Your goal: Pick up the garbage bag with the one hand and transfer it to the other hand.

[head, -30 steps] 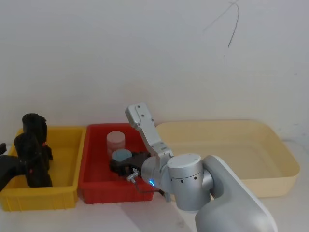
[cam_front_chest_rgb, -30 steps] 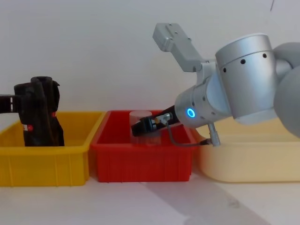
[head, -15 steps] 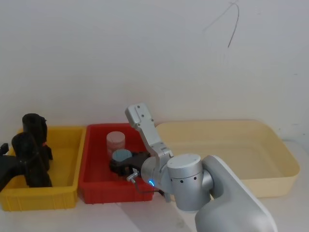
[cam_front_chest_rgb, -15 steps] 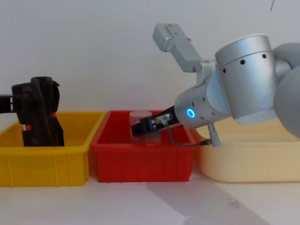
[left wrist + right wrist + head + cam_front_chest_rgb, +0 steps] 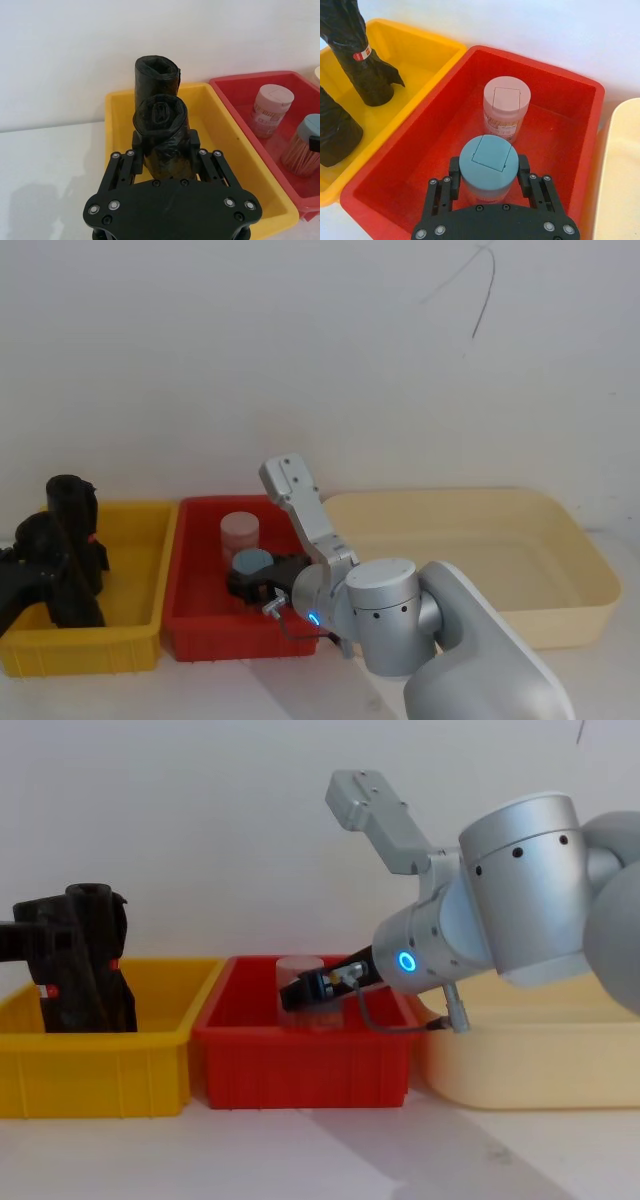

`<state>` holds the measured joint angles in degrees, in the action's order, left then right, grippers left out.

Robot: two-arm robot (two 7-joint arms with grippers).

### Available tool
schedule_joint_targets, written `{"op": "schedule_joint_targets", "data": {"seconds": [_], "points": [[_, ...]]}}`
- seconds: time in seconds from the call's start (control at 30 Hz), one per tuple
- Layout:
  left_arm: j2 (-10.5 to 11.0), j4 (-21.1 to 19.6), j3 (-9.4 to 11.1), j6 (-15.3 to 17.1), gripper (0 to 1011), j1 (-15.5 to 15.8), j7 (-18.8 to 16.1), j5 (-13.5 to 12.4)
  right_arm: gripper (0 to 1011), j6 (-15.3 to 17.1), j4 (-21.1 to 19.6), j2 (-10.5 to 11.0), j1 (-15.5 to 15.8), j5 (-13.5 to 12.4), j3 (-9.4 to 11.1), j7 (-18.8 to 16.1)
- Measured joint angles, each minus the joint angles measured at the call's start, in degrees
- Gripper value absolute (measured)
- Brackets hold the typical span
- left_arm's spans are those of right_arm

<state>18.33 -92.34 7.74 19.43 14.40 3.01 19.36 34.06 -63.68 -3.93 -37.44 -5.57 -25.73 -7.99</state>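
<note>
A: What differs from a second ago?

B: The left pincer (image 5: 165,143) has been closing and has nudged the garbage bag (image 5: 160,112) slightly to the robot's left; in the chest view its red mark (image 5: 42,990) now sits nearer the left end of the yellow bin (image 5: 110,1065); the right arm has not moved.

A: How do the pincers stand?

B: The left pincer is closing on the bag, one finger on each side of the upright roll, just below its top; the right pincer (image 5: 488,168) is closed on the blue-lidded jar (image 5: 487,155) inside the red bin (image 5: 300,1065), with the pink-lidded jar (image 5: 506,102) just beyond it.

A: And the edges?

B: The front bag stands within the yellow bin, near its left wall; its top rises well above the rim; its lower end is hidden behind the front wall. The second garbage bag (image 5: 156,75) stands right behind it; I cannot tell whether they touch.

A: Room for moving?

B: Bare yellow floor shows on the red bin's side of the two bags; above the bins there is open air before the white wall (image 5: 300,360); the cream tray (image 5: 530,1065) lies to the right of the red bin; the table (image 5: 300,1160) runs bare in front of all three.
</note>
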Motion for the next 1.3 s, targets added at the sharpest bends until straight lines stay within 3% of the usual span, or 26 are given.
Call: {"op": "schedule_joint_targets", "data": {"seconds": [0.8, 1.3], "points": [[0.00, 0.00, 0.00, 0.00, 355, 0.00, 0.00, 0.00, 663, 0.00, 0.00, 0.00, 0.00, -0.01, 0.00, 0.00], [0.00, 0.00, 0.00, 0.00, 345, 0.00, 0.00, 0.00, 661, 0.00, 0.00, 0.00, 0.00, -0.01, 0.00, 0.01]]}}
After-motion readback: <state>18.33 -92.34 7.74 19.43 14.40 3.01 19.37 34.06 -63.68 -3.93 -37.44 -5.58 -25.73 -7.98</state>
